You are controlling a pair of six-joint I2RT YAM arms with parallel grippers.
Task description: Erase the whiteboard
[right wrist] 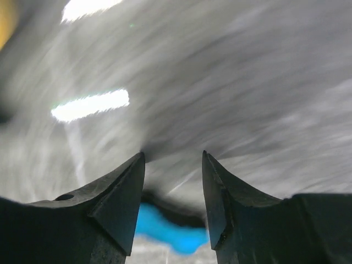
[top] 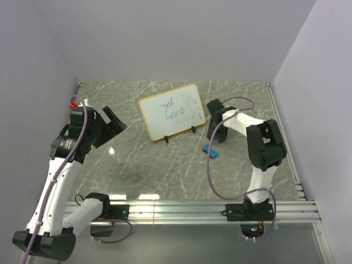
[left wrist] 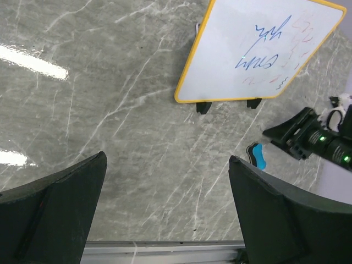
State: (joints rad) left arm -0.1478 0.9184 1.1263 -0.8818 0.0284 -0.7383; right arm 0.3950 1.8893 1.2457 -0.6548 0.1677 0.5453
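My right gripper point(right wrist: 173, 165) parted, empty, eraser point(right wrist: 165, 230) just under fingertips, ready to grab for wiping whiteboard point(top: 172, 111); left gripper point(left wrist: 165, 162) wide apart, idle.

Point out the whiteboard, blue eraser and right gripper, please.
whiteboard point(top: 171, 111), top external view, white writing surface.
blue eraser point(top: 210, 149), top external view, top face.
right gripper point(right wrist: 172, 155), right wrist view, midway between fingertips.

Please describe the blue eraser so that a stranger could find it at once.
Find the whiteboard standing in the middle of the grey marble table. Toward the arms and to its right, by the right gripper, lies the eraser: a small flat block, the only bright blue thing there.
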